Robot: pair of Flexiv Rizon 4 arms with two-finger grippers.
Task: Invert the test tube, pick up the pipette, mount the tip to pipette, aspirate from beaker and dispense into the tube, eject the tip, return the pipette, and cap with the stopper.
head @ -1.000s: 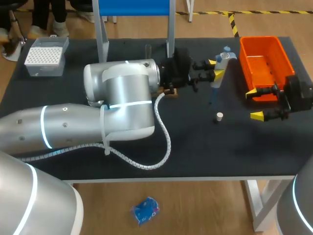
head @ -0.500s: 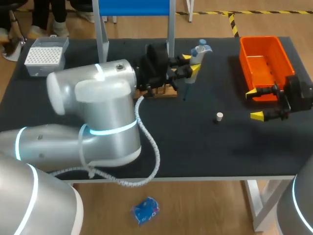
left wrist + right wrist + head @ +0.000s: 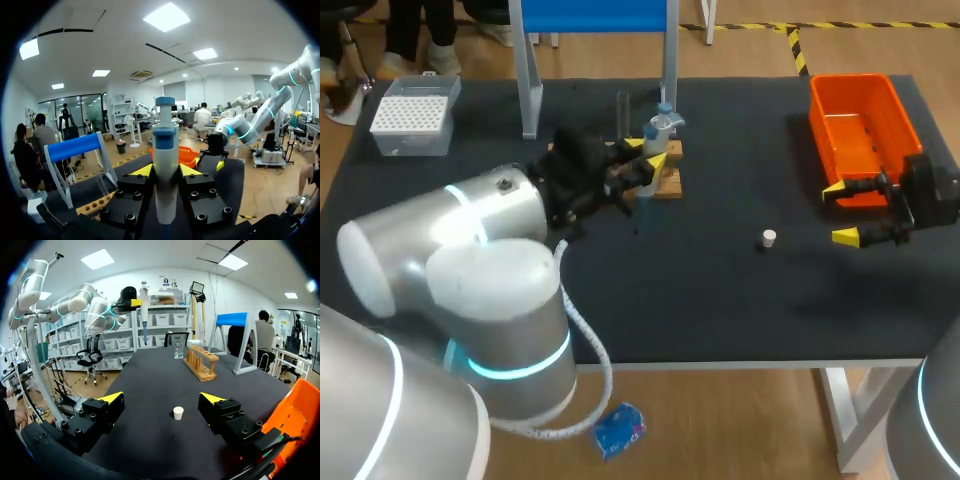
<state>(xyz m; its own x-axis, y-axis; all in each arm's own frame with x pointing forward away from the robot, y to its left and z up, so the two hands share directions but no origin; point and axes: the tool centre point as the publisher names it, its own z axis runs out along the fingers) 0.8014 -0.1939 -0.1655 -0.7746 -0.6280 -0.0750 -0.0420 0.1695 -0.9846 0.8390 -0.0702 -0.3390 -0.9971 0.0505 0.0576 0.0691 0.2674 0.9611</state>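
My left gripper [image 3: 648,157] is shut on the white pipette [image 3: 661,128] with a blue top, held upright just above the wooden tube rack [image 3: 667,183]. In the left wrist view the pipette [image 3: 165,145] stands clamped between the fingers of that gripper [image 3: 165,172]. A glass beaker [image 3: 622,104] stands to the left of the rack. The small white stopper [image 3: 770,238] lies on the mat, just ahead of my right gripper [image 3: 161,399], which is open and holds nothing. In the head view that right gripper [image 3: 841,212] hovers beside the orange bin. I can make out a test tube in the rack [image 3: 201,362].
An orange bin [image 3: 860,120] sits at the back right. A clear box of tips [image 3: 412,115] stands at the back left. A stand with a blue top and grey legs [image 3: 529,90] rises at the back, behind the beaker [image 3: 178,351].
My left arm has swung to the left with the pipette, from near the orange bin to above the wooden rack. The right arm and the stopper have stayed put.
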